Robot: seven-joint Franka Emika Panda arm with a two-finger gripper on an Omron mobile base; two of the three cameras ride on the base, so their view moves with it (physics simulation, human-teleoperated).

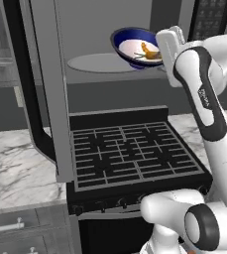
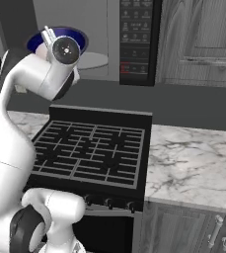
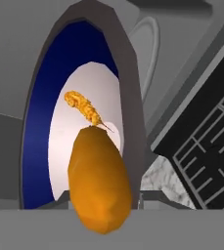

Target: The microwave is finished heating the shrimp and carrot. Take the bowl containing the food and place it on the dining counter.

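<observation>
The bowl (image 1: 135, 47) hangs tilted in front of the open microwave (image 1: 110, 30), lifted clear of the pale round turntable (image 1: 95, 63) and sitting directly at the end of the arm; in the left base view it lies at about nine o'clock from the white hand, its near rim hidden behind that hand. In the right base view the bowl (image 2: 67, 37) peeks out at roughly twelve o'clock above the wrist, over the back edge of the stove (image 2: 92, 153). It is grey-brown outside and dark grey along the rim, deep blue inside around a white bottom, and tipped so its mouth faces toward the left base camera. In the hand view the bowl (image 3: 40, 141) stands on edge as a tall oval right against the camera. The carrot (image 3: 100, 183) looms large and orange at six o'clock inside it, and the small curved shrimp (image 3: 84, 108) lies just above, touching the carrot's tip. The gripper (image 1: 160, 53) meets the bowl's rim, yet its fingertips are covered by the hand and the bowl, so I cannot tell how wide the jaws stand or whether they pinch the rim.
</observation>
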